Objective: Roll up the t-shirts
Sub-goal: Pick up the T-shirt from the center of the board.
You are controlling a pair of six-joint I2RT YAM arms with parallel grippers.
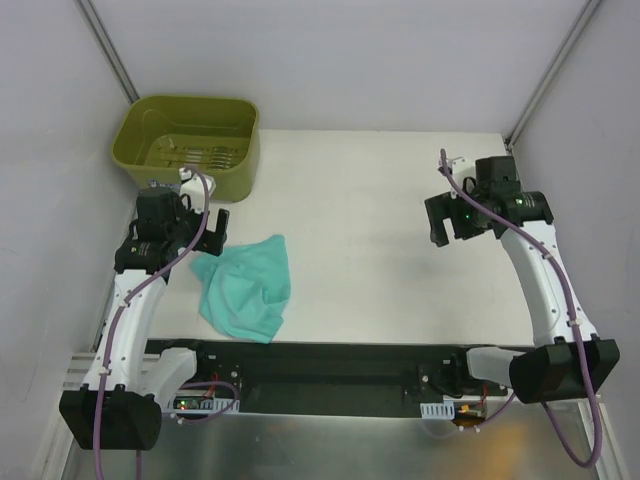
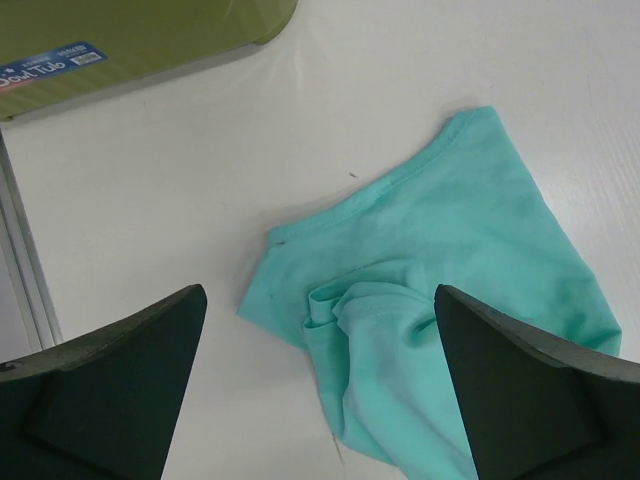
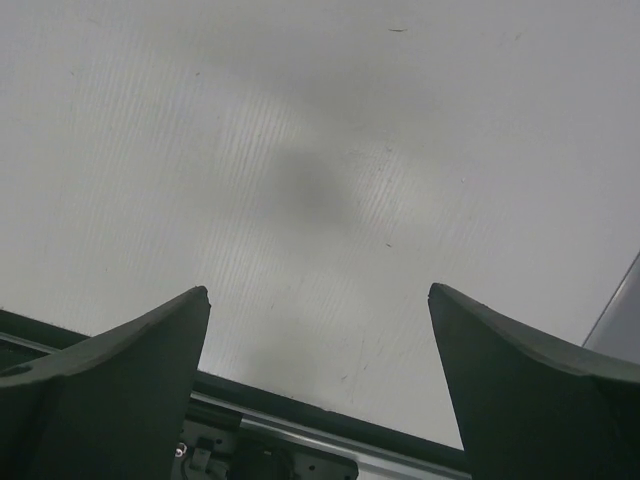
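Note:
The teal-green t-shirt (image 1: 245, 287) lies crumpled on the white table at the front left. It also shows in the left wrist view (image 2: 450, 300), bunched with folds between my fingers. My left gripper (image 1: 208, 232) hangs open and empty high above the shirt's far left corner. My right gripper (image 1: 447, 222) is open and empty above bare table at the right, far from the shirt. The right wrist view shows only table and the front rail between its fingers (image 3: 120, 380).
An olive-green plastic tub (image 1: 187, 142) stands at the back left, just behind the left gripper; its wall shows in the left wrist view (image 2: 140, 45). A black rail (image 1: 330, 365) runs along the table's near edge. Grey walls close in both sides.

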